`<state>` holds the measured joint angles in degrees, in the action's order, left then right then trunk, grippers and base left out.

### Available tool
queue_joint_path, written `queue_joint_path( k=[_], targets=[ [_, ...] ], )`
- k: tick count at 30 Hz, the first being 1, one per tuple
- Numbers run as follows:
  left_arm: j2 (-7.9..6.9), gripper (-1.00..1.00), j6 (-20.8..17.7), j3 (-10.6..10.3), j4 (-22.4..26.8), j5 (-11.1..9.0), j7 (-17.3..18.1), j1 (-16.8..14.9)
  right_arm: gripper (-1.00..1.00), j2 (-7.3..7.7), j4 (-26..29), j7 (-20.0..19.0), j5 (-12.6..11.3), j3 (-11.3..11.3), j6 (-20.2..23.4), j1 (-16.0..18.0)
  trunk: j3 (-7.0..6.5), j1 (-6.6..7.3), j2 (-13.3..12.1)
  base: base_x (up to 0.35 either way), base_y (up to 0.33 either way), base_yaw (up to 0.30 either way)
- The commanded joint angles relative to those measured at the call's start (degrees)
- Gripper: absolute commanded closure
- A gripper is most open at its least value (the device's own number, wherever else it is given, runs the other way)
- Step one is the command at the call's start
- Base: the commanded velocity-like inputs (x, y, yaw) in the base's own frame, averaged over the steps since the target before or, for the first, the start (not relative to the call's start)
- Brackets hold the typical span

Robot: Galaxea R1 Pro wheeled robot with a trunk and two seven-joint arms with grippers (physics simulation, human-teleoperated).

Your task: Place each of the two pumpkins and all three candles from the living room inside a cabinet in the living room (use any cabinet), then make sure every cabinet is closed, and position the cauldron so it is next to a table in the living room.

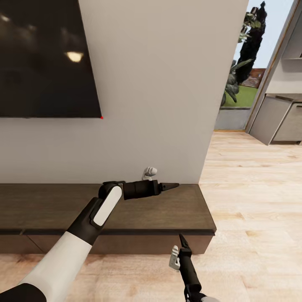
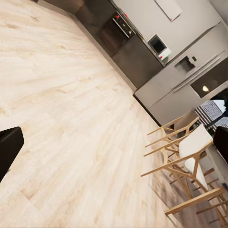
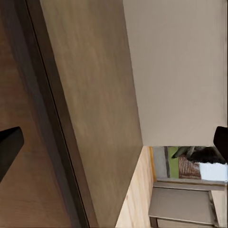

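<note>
A: What's the cabinet [image 1: 126, 209] look like from where you are?

B: Long, low, dark brown wood, flat top, fronts flat w/ no handles, all flush so it looks closed. It runs along the pale wall [image 1: 159, 84] under the black TV [image 1: 42, 58]; its right end stops at the wall's corner, w/ light wood floor [image 1: 251, 188] beyond.

A: And your arms?

B: Your left gripper [image 1: 174, 185] hangs over the cabinet top near the back right corner, forearm bent at the elbow, pointing right. Fingers taper to one point in the head view, but are wide apart, holding nothing. Your right gripper [image 1: 181, 239] sits low before the cabinet's front right corner, pointing up at it; can't tell if those fingers are open.

A: Any labels or writing?

B: None legible. Left wrist cam catches wooden chairs [image 2: 185, 156] and kitchen units [image 2: 142, 52].
</note>
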<state>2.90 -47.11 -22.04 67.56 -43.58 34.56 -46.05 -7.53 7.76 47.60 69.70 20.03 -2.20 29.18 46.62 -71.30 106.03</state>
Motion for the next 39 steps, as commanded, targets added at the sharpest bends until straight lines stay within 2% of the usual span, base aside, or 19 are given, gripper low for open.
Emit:
queue_joint_path(
  k=[1,6,11,19,29,39],
  targets=[
    [0.00,-1.00,0.0,0.0,0.0,0.0,0.0,0.0,-1.00,0.00,0.0,0.0,0.0,0.0,0.2,0.3,0.19,-0.23,0.4,0.000,0.000,0.000],
    [0.00,-1.00,-0.1,0.0,0.2,-1.4,0.0,0.0,-1.00,0.09,0.0,0.9,0.1,0.1,2.9,1.5,1.08,-1.32,2.4,0.000,0.000,0.000],
    [0.00,-1.00,-0.1,-0.1,0.2,-2.3,0.0,0.0,-1.00,0.01,-0.6,2.1,0.5,0.1,3.2,1.7,1.98,-2.42,4.4,0.000,0.000,0.000],
    [0.00,-1.00,-0.2,-0.1,0.2,-2.3,-0.1,0.0,-1.00,0.14,-1.9,-0.1,0.1,0.0,3.1,2.9,3.42,-4.18,7.6,0.000,0.000,0.000],
    [-0.05,-1.00,-0.4,0.0,0.3,-2.3,-0.2,0.0,-1.00,-0.05,-2.5,-0.5,-0.6,-0.3,2.9,3.0,5.21,-6.38,11.6,0.000,0.000,0.000],
    [-0.61,-1.00,-0.3,0.1,0.9,-2.4,-0.1,0.0,-1.00,0.07,-2.3,-0.4,-0.7,-0.3,2.8,3.0,7.01,-8.57,15.7,-0.208,0.000,0.000]
  ],
)
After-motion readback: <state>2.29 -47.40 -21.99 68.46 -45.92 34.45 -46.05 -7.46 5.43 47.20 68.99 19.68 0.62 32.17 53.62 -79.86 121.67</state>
